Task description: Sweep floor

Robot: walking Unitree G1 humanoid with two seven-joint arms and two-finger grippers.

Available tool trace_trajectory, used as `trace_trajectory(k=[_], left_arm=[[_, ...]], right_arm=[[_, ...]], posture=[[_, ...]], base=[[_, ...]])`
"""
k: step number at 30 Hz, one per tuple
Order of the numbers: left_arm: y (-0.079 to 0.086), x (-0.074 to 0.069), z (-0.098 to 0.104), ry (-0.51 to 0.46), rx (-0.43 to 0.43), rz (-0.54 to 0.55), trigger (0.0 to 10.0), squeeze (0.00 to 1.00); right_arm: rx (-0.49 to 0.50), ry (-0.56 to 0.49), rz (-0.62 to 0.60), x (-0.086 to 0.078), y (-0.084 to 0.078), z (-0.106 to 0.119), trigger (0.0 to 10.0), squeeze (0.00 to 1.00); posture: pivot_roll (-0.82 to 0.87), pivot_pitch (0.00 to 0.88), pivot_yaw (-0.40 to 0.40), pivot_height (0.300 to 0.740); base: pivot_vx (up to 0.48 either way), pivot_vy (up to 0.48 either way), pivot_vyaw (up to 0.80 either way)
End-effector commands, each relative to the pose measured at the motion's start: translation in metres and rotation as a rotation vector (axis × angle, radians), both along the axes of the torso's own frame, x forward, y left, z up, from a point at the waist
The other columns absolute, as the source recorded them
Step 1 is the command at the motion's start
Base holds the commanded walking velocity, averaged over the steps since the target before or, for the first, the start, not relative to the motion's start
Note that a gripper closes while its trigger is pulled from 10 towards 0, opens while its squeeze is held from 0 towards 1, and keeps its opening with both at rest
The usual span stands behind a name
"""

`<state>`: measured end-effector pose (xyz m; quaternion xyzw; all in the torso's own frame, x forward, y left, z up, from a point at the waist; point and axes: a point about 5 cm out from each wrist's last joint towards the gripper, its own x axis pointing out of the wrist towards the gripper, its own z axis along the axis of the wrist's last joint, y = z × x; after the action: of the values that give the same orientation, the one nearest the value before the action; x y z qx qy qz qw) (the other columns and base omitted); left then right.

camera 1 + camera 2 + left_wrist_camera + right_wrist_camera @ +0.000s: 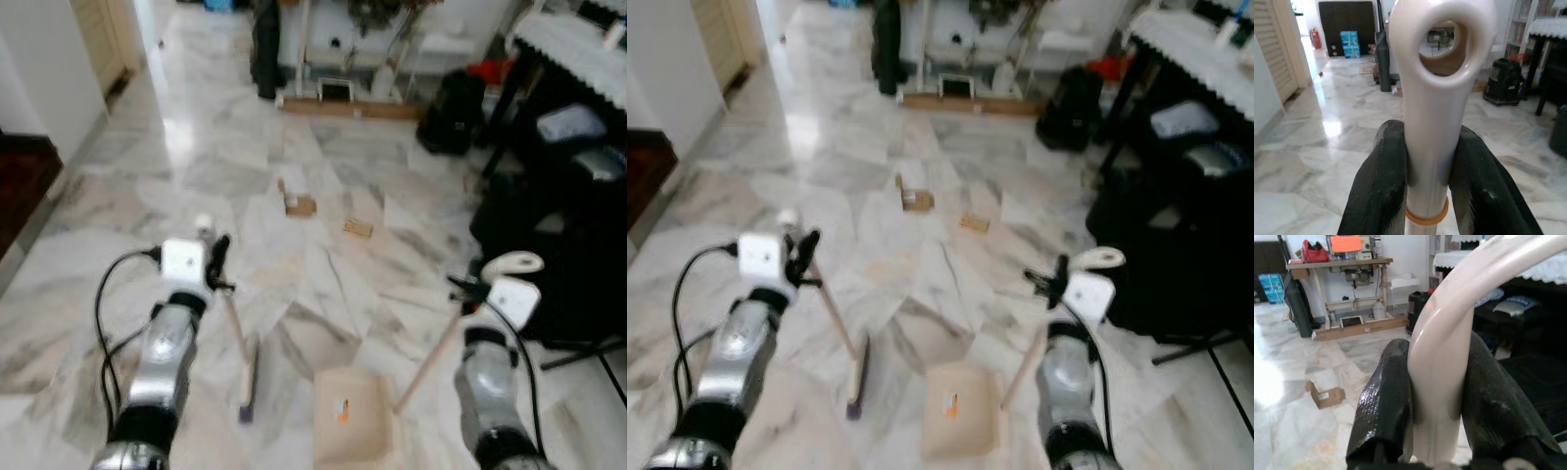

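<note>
Left eye view showed the broom [245, 377] standing on the marble floor [196, 166] at seven o'clock, the left gripper [1431, 169] clamped on its handle; the dustpan [351, 416] lay at six o'clock, the right gripper [1437, 401] clasping its handle; cardboard scraps [299, 205] lay ahead at twelve.

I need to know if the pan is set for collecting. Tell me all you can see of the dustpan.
The dustpan is pale beige, plastic by its look, with a flat square tray resting on the marble floor between the arms. A small orange sticker is on it. Its long handle slants up to the right gripper, whose fingers clamp it. The broom head lies just to its left.
</note>
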<state>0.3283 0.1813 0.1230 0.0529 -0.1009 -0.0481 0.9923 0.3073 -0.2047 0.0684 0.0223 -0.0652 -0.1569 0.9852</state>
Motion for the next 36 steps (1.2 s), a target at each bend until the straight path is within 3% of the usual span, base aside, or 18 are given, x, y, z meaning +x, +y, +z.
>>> trace_trajectory(k=[1,18,36], left_arm=[[-0.0088,0.0019,0.0085,-0.045,0.000,-0.024,10.0,0.00],[-0.0124,0.0005,0.0061,-0.037,-0.008,-0.028,10.0,0.00],[-0.0112,0.0019,0.0066,-0.038,-0.008,-0.030,10.0,0.00]], right_arm=[[-0.010,-0.010,-0.020,-0.0006,-0.0083,0.0027,10.0,0.00],[-0.009,-0.018,-0.016,-0.0035,-0.0108,0.0021,10.0,0.00],[-0.013,-0.024,-0.007,-0.0038,-0.0102,0.0025,10.0,0.00]], posture=[[0.16,0.061,-0.069,0.740],[0.15,0.088,-0.070,0.740],[0.13,0.058,-0.064,0.740]], base=[[0.337,0.000,0.00],[0.334,0.000,0.00],[0.335,0.000,0.00]])
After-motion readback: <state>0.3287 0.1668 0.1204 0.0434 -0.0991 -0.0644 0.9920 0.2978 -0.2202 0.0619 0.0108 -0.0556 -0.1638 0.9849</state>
